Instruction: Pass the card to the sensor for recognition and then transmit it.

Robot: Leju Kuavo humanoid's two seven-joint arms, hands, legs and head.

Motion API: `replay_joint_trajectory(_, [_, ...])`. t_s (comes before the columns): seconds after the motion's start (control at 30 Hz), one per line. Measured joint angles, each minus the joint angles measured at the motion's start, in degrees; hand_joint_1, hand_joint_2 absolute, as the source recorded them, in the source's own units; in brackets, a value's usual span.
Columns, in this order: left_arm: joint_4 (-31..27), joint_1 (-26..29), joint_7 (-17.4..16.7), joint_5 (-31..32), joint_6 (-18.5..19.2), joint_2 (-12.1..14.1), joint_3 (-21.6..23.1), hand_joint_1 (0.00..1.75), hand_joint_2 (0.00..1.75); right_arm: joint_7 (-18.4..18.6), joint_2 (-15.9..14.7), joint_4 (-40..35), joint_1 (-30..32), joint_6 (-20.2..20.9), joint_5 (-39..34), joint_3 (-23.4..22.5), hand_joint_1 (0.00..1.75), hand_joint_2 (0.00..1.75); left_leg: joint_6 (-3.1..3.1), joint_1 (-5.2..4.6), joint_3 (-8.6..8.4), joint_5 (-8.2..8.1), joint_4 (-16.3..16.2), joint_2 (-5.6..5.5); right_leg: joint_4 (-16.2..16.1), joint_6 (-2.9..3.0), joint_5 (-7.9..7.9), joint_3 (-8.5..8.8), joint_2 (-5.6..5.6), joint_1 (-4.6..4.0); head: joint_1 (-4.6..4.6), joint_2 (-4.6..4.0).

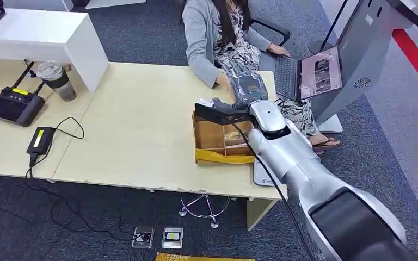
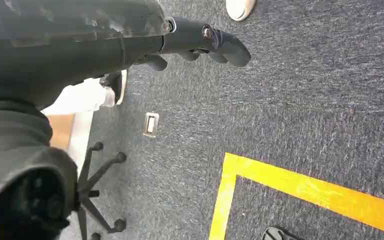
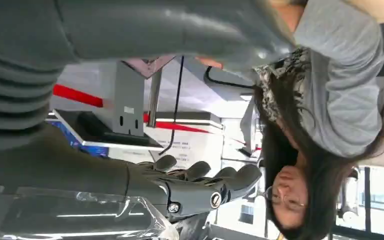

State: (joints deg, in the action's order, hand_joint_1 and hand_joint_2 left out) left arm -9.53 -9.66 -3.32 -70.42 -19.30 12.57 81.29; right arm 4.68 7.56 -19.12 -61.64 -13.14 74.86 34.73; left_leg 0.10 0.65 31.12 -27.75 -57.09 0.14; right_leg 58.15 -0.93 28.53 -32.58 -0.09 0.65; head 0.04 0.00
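At the far edge of the pale wooden table (image 1: 136,125), the right hand (image 1: 247,87) reaches toward a seated person in a grey knitted cardigan (image 1: 204,32). Its dark fingers (image 3: 230,180) are stretched out and slightly apart, with nothing visible between them. The left hand (image 2: 200,42) hangs over dark blue-grey carpet (image 2: 305,100), its fingers loosely extended and holding nothing. I cannot find the card. It may lie in the shallow brown cardboard box with yellow tape (image 1: 201,136) just beside the right forearm, but the contents are too small to tell.

The main risk is probably contact. The hand is very near the person's arm, so a quick reach could bump them. The wrist's camera mount and cable cross low over the box, so a sweep could drag the light cardboard off the table edge. A thin, smooth card would also slip easily from hard fingers.

The arm is glossy silver shell, and the hand's cover is ribbed grey with a clear, shiny film. An open grey laptop (image 1: 310,73) sits beside a slanted grey metal kiosk (image 1: 359,49), possibly the sensor.
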Motion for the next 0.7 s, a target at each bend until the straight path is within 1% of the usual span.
replay_joint_trajectory(0.07, [0.0, 0.0, 0.0, 0.0, 0.2, 0.0, 0.2, 0.0, 0.0, -0.6, -1.2, 0.0, -0.6, -0.2, -0.5, -0.2, 0.0, 0.0, 0.0, 0.0, 0.0, 0.0, 0.0, 0.0, 0.0, 0.0, 0.0, 0.0, -0.02, 0.0, 0.0, 0.0])
replay_joint_trajectory(0.2, [0.0, 0.0, -0.3, 0.0, 0.7, 0.1, 0.3, 0.0, 0.0, -1.6, -5.5, 0.0, -2.2, 1.0, -5.2, -2.4, 0.0, 0.0, 0.01, -0.03, 0.0, 0.0, 0.0, -0.01, 0.0, -0.01, 0.0, -0.01, -0.02, 0.02, 0.0, 0.0])
replay_joint_trajectory(0.23, [0.0, 0.0, -0.4, 0.1, 0.9, 0.1, 0.5, 0.0, 0.0, -1.6, -6.9, 0.0, -2.6, 1.7, -6.7, -3.0, 0.0, 0.0, 0.01, -0.04, -0.01, -0.01, -0.1, -0.01, -0.1, -0.01, -0.01, -0.02, -0.04, 0.03, -0.02, 0.0])
replay_joint_trajectory(0.37, [0.0, 0.2, -0.5, 0.2, 1.1, 0.1, 1.2, 0.0, 0.0, -1.1, -14.2, 0.2, -4.3, 5.9, -13.5, -7.2, 0.0, 0.0, 0.03, -0.05, 0.08, -0.02, -0.1, -0.11, -0.1, -0.02, -0.01, 0.04, -0.2, 0.04, 0.02, 0.0])
replay_joint_trajectory(0.43, [0.0, 0.3, -0.5, 0.2, 1.1, 0.1, 1.2, 0.0, 0.0, 0.9, -17.7, 0.5, -4.6, 8.4, -15.3, -9.5, 0.0, 0.0, 0.04, -0.07, 0.06, -0.03, -0.2, -0.1, -0.1, -0.02, -0.01, 0.0, -0.17, 0.06, 0.02, 0.0])
replay_joint_trajectory(0.5, [0.0, 0.3, -0.5, 0.1, 1.0, 0.1, 1.3, 0.0, 0.0, 3.9, -20.9, 0.8, -4.6, 10.9, -16.7, -11.6, 0.0, 0.0, 0.07, -0.09, 0.07, -0.06, -0.2, -0.05, -0.1, -0.03, -0.02, -0.01, -0.17, 0.08, 0.0, 0.0])
replay_joint_trajectory(0.63, [0.0, 0.3, -0.3, -0.4, 0.9, 0.1, 1.3, 0.0, 0.0, 7.7, -26.2, 1.4, -3.5, 12.6, -19.3, -15.3, 0.0, 0.0, 0.04, -0.07, 0.05, -0.1, -0.1, 0.02, -0.1, -0.03, -0.02, -0.04, -0.09, 0.07, -0.02, 0.0])
replay_joint_trajectory(0.7, [0.0, 0.2, -0.2, -0.7, 0.9, 0.2, 1.3, 0.0, 0.0, 9.6, -28.6, 1.6, -2.1, 13.2, -23.3, -17.7, 0.0, 0.0, 0.04, -0.02, 0.05, -0.1, -0.1, 0.01, -0.1, -0.03, -0.01, -0.04, -0.08, 0.02, 0.0, 0.0])
